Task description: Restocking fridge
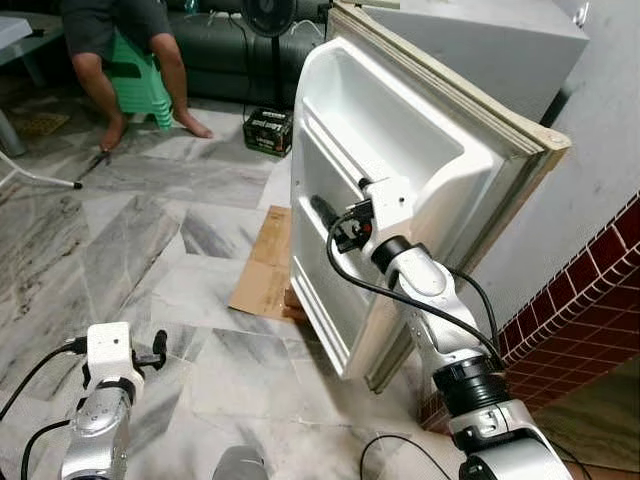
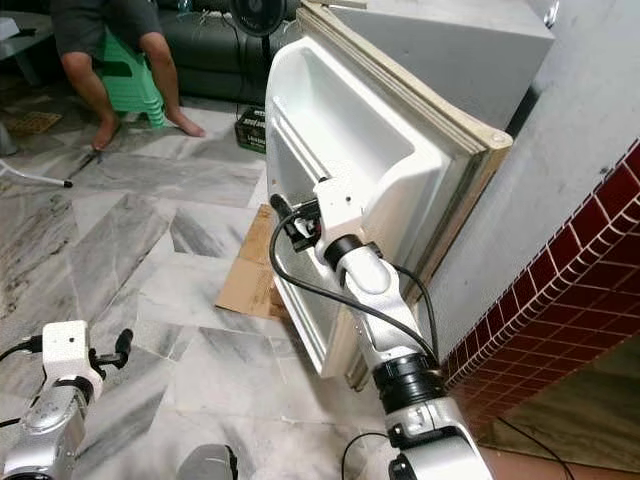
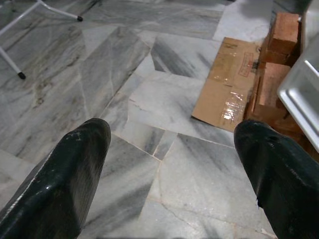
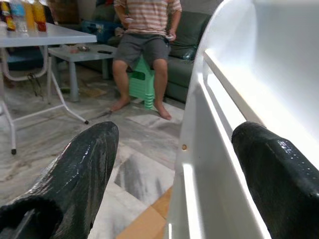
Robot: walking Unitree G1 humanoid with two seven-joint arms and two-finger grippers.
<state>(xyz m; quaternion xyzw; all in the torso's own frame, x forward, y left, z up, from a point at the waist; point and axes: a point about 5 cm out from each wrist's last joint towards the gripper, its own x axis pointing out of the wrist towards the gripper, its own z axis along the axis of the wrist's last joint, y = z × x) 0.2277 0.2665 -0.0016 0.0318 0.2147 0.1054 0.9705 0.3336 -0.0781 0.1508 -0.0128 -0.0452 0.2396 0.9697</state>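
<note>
Head view: fridge door (image 1: 400, 170) swung open at 1 o'clock, right gripper (image 1: 322, 212) at its inner shelf rail, left gripper (image 1: 158, 347) low at 8 o'clock over marble floor (image 1: 150, 250). Left wrist: fingers (image 3: 65, 174) spread apart, holding nothing, cardboard (image 3: 227, 84) at 1 o'clock. Right wrist: fingers (image 4: 75, 174) wide, straddling the door's edge, seated person (image 4: 144, 30) at 12 o'clock.

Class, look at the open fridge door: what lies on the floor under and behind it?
A flattened cardboard sheet lies on the marble floor, running under the fridge door. The left wrist view shows red bricks beside it. The door hides how far the sheet reaches.

white fridge door (image 1: 400, 150), grey marble floor (image 1: 150, 240)
</note>
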